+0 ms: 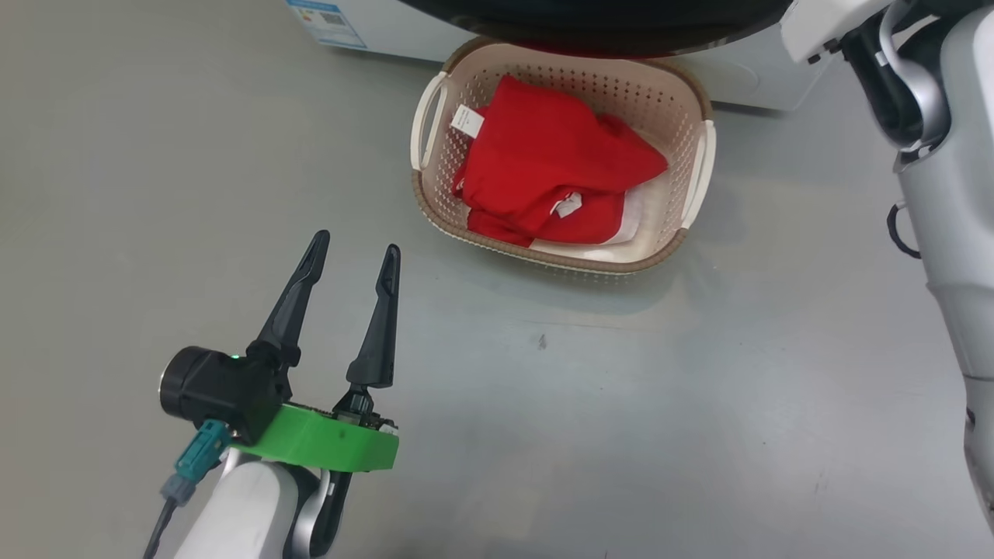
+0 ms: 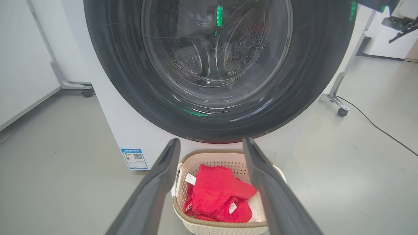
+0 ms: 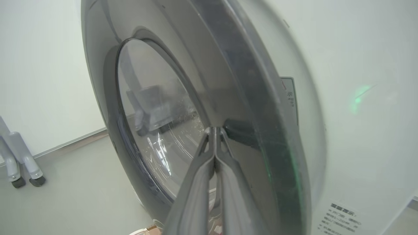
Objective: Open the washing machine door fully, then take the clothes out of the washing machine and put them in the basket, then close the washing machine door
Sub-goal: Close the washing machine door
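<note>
Nearest to the head camera is the left gripper [image 1: 356, 242]. It hangs over the bare grey floor [image 1: 621, 427] on the near-left side of the basket [image 1: 613, 89], apart from its rim. Its two dark fingers are spread wide and hold nothing. In the left wrist view these fingers frame the basket from both sides without touching it. The basket stands on the floor, and the clothes [image 1: 551, 155] lie inside it as a red heap with small white tags and a bit of white cloth under them at the near-right corner; the heap is below the brown rim on every side. Just behind the far rim of the basket rises the washing machine [image 1: 745, 78], and the washing machine door [image 1: 590, 19] hangs over that far rim in the head view. The door lies against the white front or very close to it; whether it is latched cannot be told. The right gripper [image 3: 214, 130] has its fingers pressed together with nothing between them, and their tips are at the glossy black ring of the door, beside a dark recess [image 3: 240, 132] in its edge. The pale right arm [image 1: 947, 194] stands to the right of the basket, well apart. Open floor runs on the left, the near and the right side of the basket. A blue label sticker [image 1: 326, 19] sits low on the machine, far-left of the basket.
</note>
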